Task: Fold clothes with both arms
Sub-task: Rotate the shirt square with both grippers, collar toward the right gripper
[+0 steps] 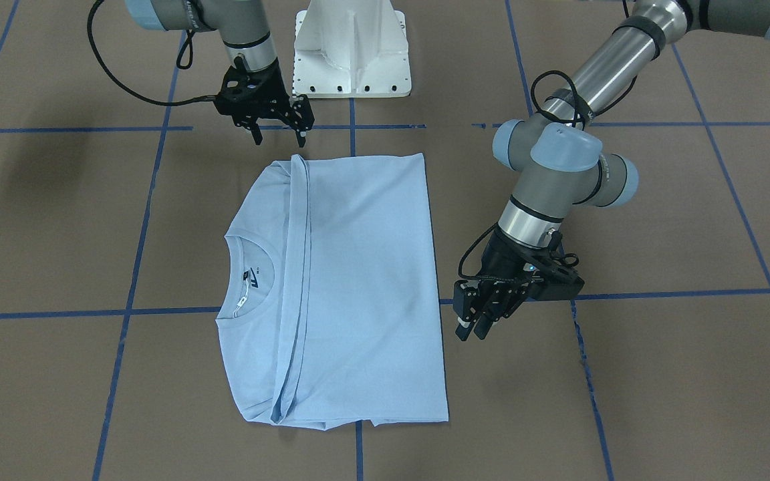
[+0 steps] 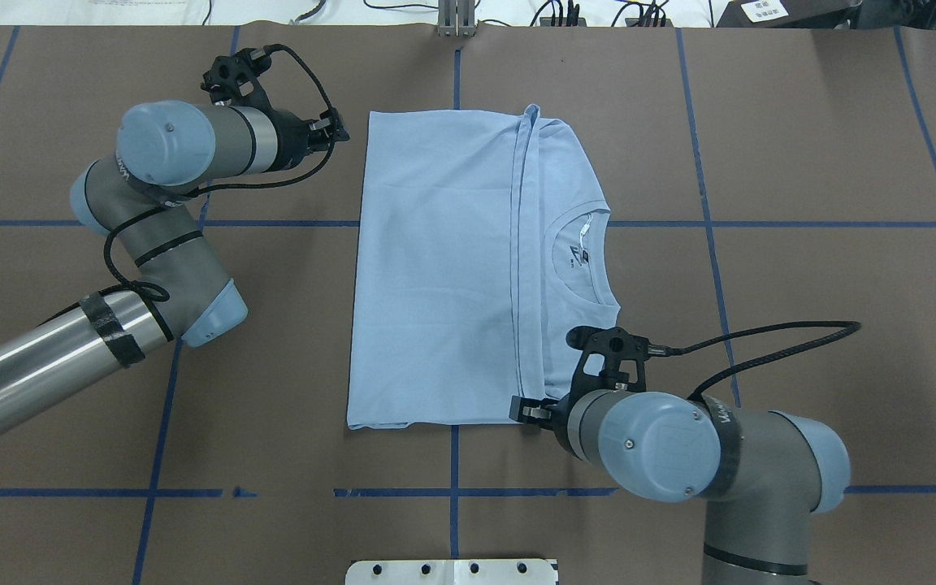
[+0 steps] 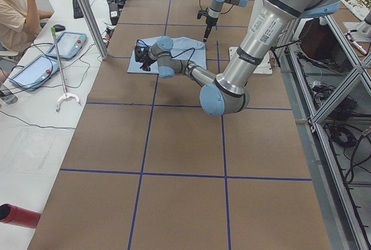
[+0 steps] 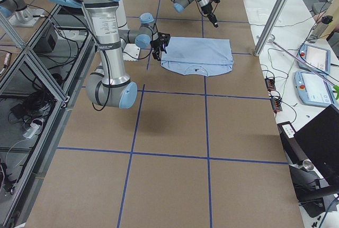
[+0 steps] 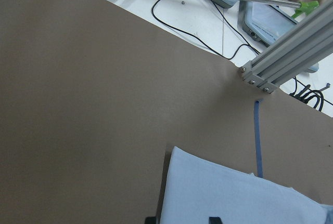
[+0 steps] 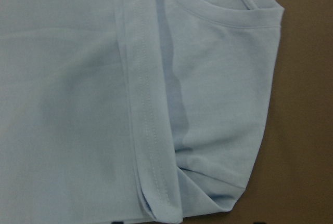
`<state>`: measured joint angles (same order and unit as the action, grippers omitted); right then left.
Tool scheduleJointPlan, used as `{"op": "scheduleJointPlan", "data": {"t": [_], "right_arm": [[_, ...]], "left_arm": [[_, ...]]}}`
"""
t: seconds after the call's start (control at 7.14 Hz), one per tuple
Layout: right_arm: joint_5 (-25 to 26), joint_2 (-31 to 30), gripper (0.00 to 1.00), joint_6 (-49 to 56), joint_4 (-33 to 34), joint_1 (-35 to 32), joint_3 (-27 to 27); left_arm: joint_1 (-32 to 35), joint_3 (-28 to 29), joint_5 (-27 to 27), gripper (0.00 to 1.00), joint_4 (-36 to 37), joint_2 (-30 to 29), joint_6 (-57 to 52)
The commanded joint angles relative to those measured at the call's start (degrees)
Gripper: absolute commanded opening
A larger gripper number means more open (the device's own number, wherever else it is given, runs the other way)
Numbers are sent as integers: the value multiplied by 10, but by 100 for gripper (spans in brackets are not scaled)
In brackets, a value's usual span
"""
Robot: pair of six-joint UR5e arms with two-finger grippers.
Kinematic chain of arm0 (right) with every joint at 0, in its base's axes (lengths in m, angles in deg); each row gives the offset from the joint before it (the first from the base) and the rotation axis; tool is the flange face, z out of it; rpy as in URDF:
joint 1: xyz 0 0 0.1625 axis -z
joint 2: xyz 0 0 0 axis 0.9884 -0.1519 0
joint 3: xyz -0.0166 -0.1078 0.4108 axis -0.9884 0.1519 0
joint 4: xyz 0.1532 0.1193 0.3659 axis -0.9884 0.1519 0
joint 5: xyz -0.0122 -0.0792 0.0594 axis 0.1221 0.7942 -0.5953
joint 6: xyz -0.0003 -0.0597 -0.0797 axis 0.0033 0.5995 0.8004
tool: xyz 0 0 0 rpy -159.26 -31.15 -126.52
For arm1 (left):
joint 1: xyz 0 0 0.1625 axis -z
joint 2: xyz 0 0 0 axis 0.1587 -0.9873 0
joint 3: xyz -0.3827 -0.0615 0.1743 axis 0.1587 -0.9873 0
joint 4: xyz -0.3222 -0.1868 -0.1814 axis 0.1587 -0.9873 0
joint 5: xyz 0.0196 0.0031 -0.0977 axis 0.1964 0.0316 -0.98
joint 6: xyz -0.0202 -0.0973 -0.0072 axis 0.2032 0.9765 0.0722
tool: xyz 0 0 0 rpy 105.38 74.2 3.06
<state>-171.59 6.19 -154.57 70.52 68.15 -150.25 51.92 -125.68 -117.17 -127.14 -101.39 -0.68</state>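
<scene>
Light blue T-shirt (image 1: 358,280), one, folded; one left hand (image 1: 475,327), one right hand (image 1: 278,137).

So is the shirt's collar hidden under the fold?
No, the collar lies uncovered on the shirt, just beside the edge of the folded-over part.

No legible text; neck label (image 1: 249,278) print too small.
</scene>
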Motion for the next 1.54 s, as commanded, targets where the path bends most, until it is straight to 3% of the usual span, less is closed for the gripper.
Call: {"op": "scheduleJointPlan", "data": {"t": [0.0,0.84,1.4], "right_arm": [[4,32,57,148,35,2,19],[6,35,57,294,34,3,30],[14,42,49,308,33,5,46]], "left_arm": [[-2,-3,-25,44,-4,9,0],[-11,-4,-26,44,-7,15,2],[-13,-4,-26,44,-7,16,2]]}}
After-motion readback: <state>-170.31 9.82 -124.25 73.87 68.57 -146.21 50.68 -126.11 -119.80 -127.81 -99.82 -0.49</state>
